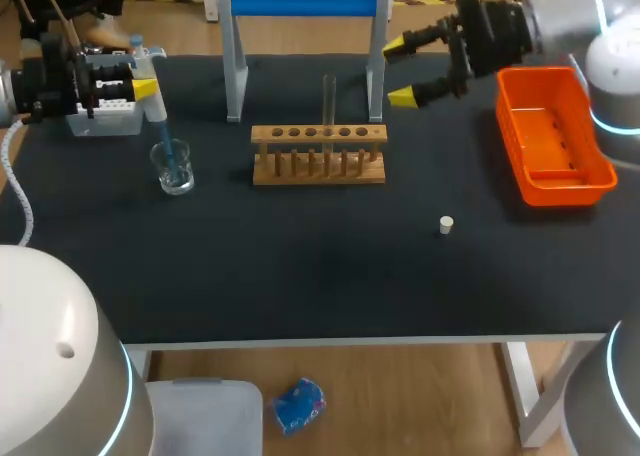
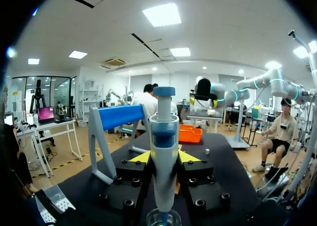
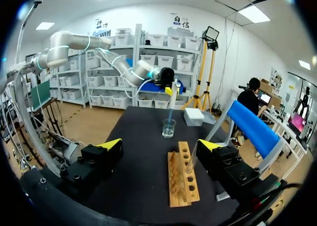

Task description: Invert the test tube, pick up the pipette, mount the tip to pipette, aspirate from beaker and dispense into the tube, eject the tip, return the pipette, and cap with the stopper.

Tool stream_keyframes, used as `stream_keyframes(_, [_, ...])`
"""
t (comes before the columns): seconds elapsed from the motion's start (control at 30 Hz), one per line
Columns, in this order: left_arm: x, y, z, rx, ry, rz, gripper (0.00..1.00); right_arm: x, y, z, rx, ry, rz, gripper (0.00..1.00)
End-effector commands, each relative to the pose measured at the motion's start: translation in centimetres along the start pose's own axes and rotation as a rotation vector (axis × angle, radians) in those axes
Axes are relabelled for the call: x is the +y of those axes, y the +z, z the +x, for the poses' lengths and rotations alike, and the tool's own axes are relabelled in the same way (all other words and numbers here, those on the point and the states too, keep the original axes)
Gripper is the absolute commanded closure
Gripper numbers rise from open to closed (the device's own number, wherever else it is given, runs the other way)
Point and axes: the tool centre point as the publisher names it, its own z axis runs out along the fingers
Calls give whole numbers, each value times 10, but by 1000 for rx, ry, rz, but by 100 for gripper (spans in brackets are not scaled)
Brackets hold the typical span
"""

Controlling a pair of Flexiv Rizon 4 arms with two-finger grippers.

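Pipette (image 2: 163,132) clamped in L tool (image 2: 163,157) (tip in beaker (image 1: 175,171)); R tool (image 1: 398,72) splayed wide.

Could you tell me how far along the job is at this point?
Looks done: the test tube stands in the rack, and the pipette, tip mounted, is in the left pincer. In hand: the tip is down in the beaker, likely aspirating. Left: dispensing, ejecting, returning the pipette, capping; the stopper lies on the table, the right pincer open.
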Motion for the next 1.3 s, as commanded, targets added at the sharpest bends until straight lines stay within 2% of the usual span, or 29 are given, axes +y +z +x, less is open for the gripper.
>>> stream_keyframes(0.03, [0, -1, 0, 3, 1, 0, 100, -23, 5, 1, -18, -9, -56, 0])
stream_keyframes(0.27, [0, -1, 0, 3, 1, 0, 100, -48, 14, -7, -5, -19, -53, 0])
stream_keyframes(0.5, [0, -1, 0, 3, 1, 0, 100, -62, 9, -17, -42, 0, -55, 0])
stream_keyframes(0.77, [0, -1, 0, 3, 1, 0, 100, -66, 6, -29, -47, 0, -54, 0])
stream_keyframes(1.3, [0, -1, 0, 3, 1, 0, 100, -70, 15, -57, -40, -2, -71, 0])
